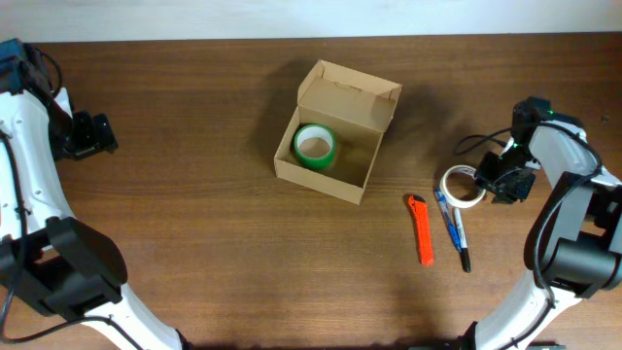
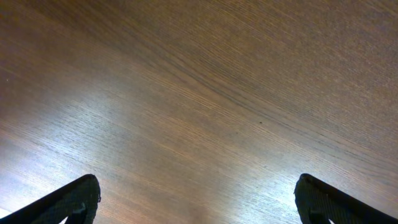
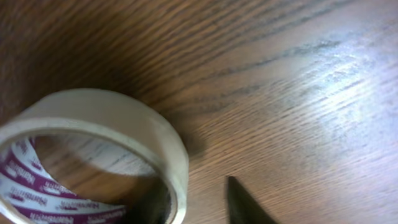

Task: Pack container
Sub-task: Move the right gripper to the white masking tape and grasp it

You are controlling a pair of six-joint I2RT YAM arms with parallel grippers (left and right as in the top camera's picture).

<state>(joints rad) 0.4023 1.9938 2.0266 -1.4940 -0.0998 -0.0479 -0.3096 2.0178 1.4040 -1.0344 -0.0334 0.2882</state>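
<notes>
Container [image 1: 321,180] open on worktop [image 1: 194,214], green tape roll [image 1: 332,152] inside. Left gripper [image 2: 196,190] spread wide, empty. Right gripper [image 1: 483,181] at white tape roll [image 3: 112,121]; grip unclear.

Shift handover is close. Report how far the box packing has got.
Done: the green tape roll lies inside the open container. In hand: the right hand is at the white tape roll on the table, grip unclear. Left: that roll, the orange cutter, the blue pen and the black marker.

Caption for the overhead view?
Tan cardboard box, lid open, holds a green tape roll; right gripper at a white tape roll.
</notes>
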